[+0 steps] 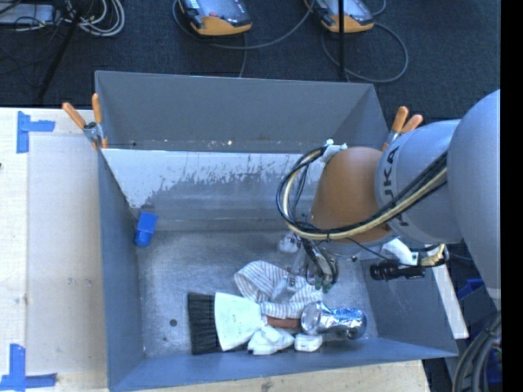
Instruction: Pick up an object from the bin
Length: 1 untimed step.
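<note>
My gripper [311, 266] hangs low in the right middle of the bin, under the orange wrist cover. It sits at the right edge of a crumpled striped cloth [260, 285], touching it or just above it. A shiny silver crumpled can [333, 321] lies just in front of the gripper, near the front wall. Between the cloth and the can a small brown piece [283, 322] shows.
A black brush with a pale handle [214, 322] lies front left of the cloth, with small white scraps [274, 341] beside it. A small blue block [145, 229] rests at the left wall. The arm and its cables fill the bin's right side.
</note>
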Available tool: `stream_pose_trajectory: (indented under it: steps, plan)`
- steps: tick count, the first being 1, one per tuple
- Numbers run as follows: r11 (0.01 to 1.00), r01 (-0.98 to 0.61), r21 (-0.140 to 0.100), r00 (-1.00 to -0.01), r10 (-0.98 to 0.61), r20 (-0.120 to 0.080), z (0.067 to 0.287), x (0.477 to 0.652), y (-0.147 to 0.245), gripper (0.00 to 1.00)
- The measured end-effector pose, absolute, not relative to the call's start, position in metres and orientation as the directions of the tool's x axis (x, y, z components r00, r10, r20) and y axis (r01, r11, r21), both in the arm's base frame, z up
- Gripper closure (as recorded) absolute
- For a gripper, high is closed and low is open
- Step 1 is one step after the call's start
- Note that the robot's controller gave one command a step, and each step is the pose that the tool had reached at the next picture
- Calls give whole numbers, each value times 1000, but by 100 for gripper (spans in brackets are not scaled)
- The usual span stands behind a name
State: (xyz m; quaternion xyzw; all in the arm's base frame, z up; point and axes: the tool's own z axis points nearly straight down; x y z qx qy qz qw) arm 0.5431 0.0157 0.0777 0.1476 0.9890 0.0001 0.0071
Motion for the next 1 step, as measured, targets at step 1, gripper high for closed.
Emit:
stream_pose_trajectory:
  steps: [1]
  plan:
    - [937,349,-11,-937,349,19,79,530,26,100]
